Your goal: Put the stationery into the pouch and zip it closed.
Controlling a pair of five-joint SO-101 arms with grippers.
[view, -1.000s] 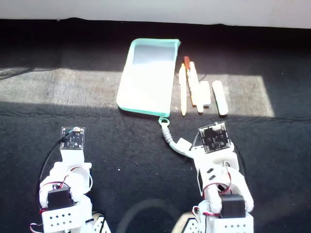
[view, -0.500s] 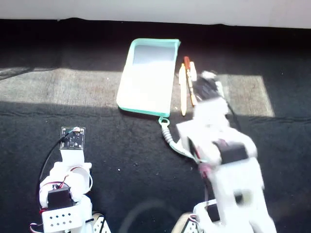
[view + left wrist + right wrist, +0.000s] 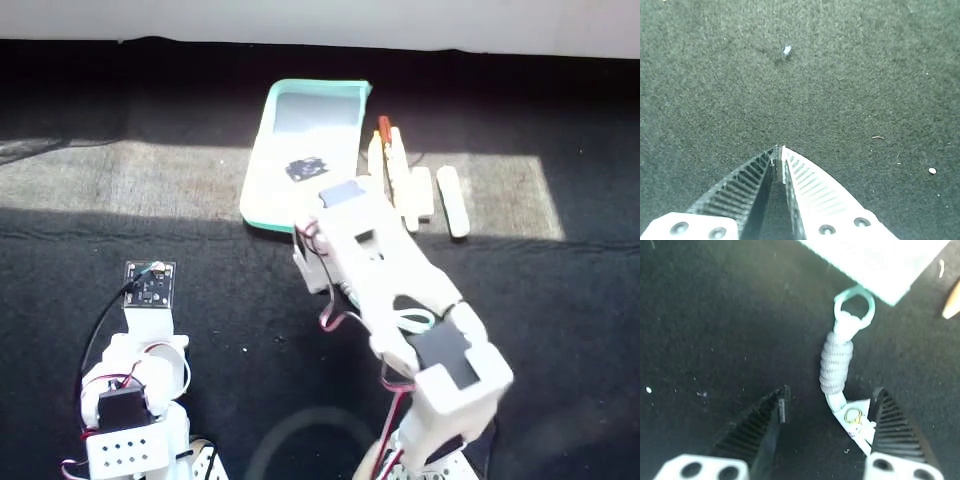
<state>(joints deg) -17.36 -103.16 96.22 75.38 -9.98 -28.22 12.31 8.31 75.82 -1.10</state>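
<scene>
At the lower left of the high view the left arm sits folded near the frame's bottom edge. Its wrist view shows the left pincer clenched on nothing, tips together over bare black tabletop.

The mint-edged pouch lies flat in the upper middle. From its lower right corner a ring leads to a grey wound pull cord that ends in a small tag.

The right arm stretches from the lower right towards that corner. The right pincer is released, jaws wide. The cord's end lies between them and the tag lies close against the jaw at the frame's right.

The step in hand looks like taking hold of the pull to work the zip. To do it well, centre the jaws on the wound part, not the thin tag. Come down until the tips meet the tabletop, then close firmly. After that, draw along the pouch's edge, since a sideways tug would drag the light pouch.

Right of the pouch the stationery lies in a neat row in the sunlit band, not yet packed.
</scene>
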